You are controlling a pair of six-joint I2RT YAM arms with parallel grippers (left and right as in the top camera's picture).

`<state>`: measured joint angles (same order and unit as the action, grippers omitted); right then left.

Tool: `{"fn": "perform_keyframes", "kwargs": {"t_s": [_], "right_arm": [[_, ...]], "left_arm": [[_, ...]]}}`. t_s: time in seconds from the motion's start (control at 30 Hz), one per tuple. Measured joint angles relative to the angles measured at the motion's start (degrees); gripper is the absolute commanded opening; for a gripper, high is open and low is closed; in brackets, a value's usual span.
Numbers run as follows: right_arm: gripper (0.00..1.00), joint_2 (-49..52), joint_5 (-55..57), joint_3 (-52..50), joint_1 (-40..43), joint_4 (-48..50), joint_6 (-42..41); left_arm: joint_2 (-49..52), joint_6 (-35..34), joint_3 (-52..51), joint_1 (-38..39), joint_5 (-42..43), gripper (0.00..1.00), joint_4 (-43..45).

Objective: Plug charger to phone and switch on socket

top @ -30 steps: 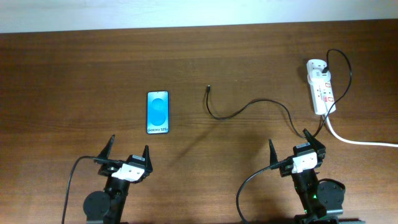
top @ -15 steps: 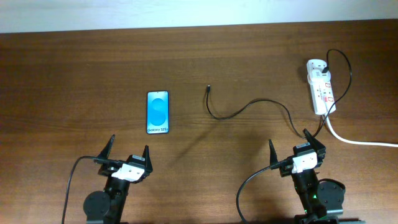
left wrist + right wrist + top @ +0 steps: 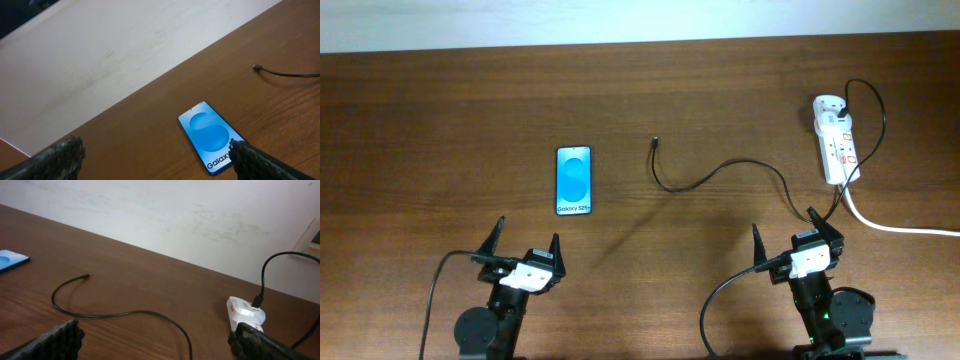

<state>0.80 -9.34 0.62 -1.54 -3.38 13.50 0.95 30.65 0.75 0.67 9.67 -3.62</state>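
The phone (image 3: 574, 180) lies flat on the table, blue screen up, left of centre; it also shows in the left wrist view (image 3: 210, 135). The charger cable (image 3: 710, 172) curls across the middle, its connector tip (image 3: 654, 141) lying free to the right of the phone; the tip shows in the wrist views (image 3: 256, 67) (image 3: 87, 275). The white socket strip (image 3: 836, 140) lies at the far right with the cable's plug in it (image 3: 245, 311). My left gripper (image 3: 525, 247) is open and empty, near the front edge below the phone. My right gripper (image 3: 788, 240) is open and empty, near the front edge below the socket.
A thick white cord (image 3: 900, 228) runs from the socket off the right edge. The wooden table (image 3: 440, 130) ends at a pale wall along its far edge (image 3: 100, 60).
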Motion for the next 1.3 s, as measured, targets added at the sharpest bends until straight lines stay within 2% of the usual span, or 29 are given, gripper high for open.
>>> {"fn": "perform_keyframes", "kwargs": {"t_s": [1.07, 1.3], "right_arm": [[0.98, 0.0, 0.0, 0.0, 0.0, 0.0, 0.02], [0.98, 0.0, 0.0, 0.0, 0.0, 0.02, 0.02]], "left_arm": [[0.0, 0.02, 0.0, 0.0, -0.02, 0.99, 0.0], [0.0, -8.92, 0.0, 0.0, -0.02, 0.99, 1.22]]}}
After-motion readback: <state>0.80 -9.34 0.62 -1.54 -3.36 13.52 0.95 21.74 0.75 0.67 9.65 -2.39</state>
